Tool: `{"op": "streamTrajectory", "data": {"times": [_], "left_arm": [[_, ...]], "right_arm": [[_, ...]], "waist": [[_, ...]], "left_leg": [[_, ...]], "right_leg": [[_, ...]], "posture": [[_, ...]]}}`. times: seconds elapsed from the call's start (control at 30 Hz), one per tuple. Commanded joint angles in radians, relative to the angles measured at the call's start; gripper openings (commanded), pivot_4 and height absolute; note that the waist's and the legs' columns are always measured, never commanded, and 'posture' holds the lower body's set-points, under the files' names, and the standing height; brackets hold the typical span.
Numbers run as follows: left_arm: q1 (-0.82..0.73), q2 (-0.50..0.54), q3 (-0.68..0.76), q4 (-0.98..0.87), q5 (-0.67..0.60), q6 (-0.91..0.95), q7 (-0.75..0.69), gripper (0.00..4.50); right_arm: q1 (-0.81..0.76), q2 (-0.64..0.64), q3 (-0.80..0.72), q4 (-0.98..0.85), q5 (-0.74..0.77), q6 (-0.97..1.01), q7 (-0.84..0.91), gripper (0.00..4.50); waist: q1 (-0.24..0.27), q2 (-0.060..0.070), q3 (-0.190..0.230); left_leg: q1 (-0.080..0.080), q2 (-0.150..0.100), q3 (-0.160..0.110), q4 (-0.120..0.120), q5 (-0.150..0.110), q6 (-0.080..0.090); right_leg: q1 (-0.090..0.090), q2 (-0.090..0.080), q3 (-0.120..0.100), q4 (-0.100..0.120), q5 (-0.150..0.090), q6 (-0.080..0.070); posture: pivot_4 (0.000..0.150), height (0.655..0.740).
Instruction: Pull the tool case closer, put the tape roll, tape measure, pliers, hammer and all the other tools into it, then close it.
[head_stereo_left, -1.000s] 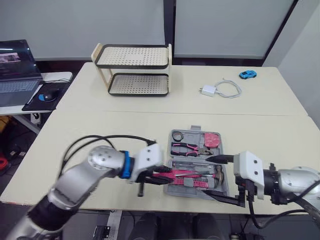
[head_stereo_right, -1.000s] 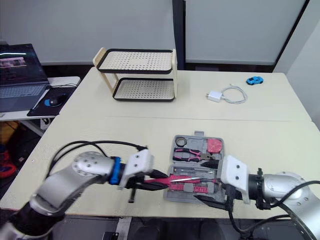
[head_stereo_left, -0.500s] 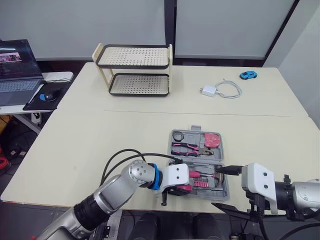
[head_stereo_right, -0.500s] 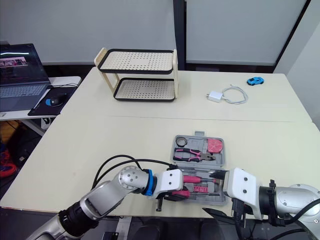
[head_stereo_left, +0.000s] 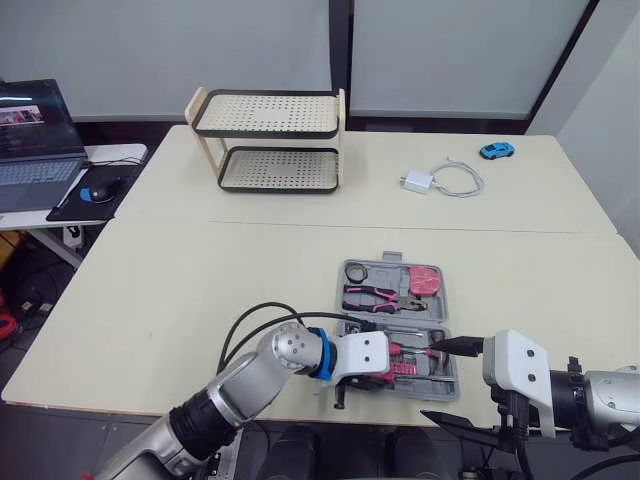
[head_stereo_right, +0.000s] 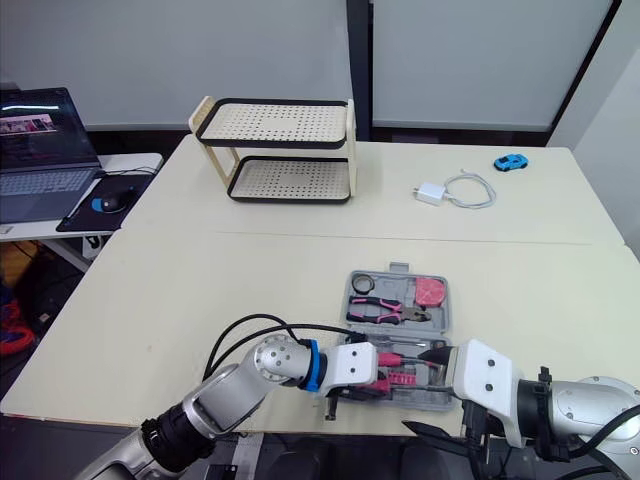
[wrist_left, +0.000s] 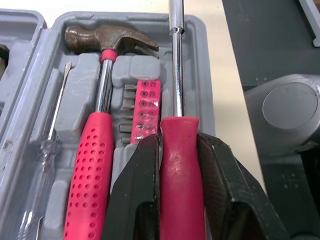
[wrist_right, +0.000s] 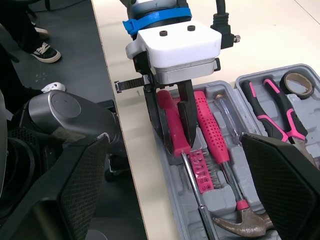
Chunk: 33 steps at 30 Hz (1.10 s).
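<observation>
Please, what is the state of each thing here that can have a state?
tool case: open, lying flat.
left tool: shut on the screwdriver.
screwdriver: gripped by its red handle, over the case.
right tool: open, holding nothing.
hammer: lying in the case.
laptop: open, screen lit.

Table (head_stereo_left: 200, 270) with case (head_stereo_left: 391, 258), rack (head_stereo_left: 265, 113), charger (head_stereo_left: 417, 181), car (head_stereo_left: 491, 149)

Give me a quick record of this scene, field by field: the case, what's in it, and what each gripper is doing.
case: tool case open flat, at near edge of table
far half: tape roll, pliers, tape measure
near half: hammer, bit strip, clear-handled screwdriver
left gripper: shut on red-handled screwdriver, over near half
right gripper: open, empty, by case's near right corner
</observation>
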Motion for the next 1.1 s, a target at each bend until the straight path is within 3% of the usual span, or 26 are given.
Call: {"op": "streamTrajectory", "data": {"times": [0.03, 0.57, 0.8, 1.1], "left_arm": [[0.008, -0.005, 0.001, -0.045, -0.003, 0.008, -0.013, 0.72], [0.01, -0.026, 0.0, -0.031, 0.017, 0.031, -0.009, 0.72], [0.011, -0.028, 0.006, -0.037, 0.016, 0.032, -0.009, 2.8], [0.013, -0.027, 0.086, -0.112, -0.083, 0.054, -0.034, 2.8]], "right_arm": [[0.001, -0.008, -0.018, -0.032, 0.015, -0.019, -0.008, 4.5], [0.003, 0.003, -0.01, -0.032, 0.036, -0.022, -0.037, 4.5], [-0.008, -0.001, -0.003, -0.032, 0.043, -0.019, -0.048, 4.5], [-0.019, 0.003, 0.01, -0.031, 0.039, -0.017, -0.053, 4.5]], "waist": [[0.0, 0.0, 0.0], [0.0, 0.0, 0.0], [0.0, 0.0, 0.0], [0.0, 0.0, 0.0]], "left_leg": [[0.0, 0.0, 0.0, 0.0, 0.0, 0.0], [0.0, 0.0, 0.0, 0.0, 0.0, 0.0], [0.0, 0.0, 0.0, 0.0, 0.0, 0.0], [0.0, 0.0, 0.0, 0.0, 0.0, 0.0]], "right_leg": [[0.0, 0.0, 0.0, 0.0, 0.0, 0.0], [0.0, 0.0, 0.0, 0.0, 0.0, 0.0], [0.0, 0.0, 0.0, 0.0, 0.0, 0.0], [0.0, 0.0, 0.0, 0.0, 0.0, 0.0]], "posture": [[0.15, 0.74], [0.15, 0.74], [0.15, 0.74], [0.15, 0.74]]}}
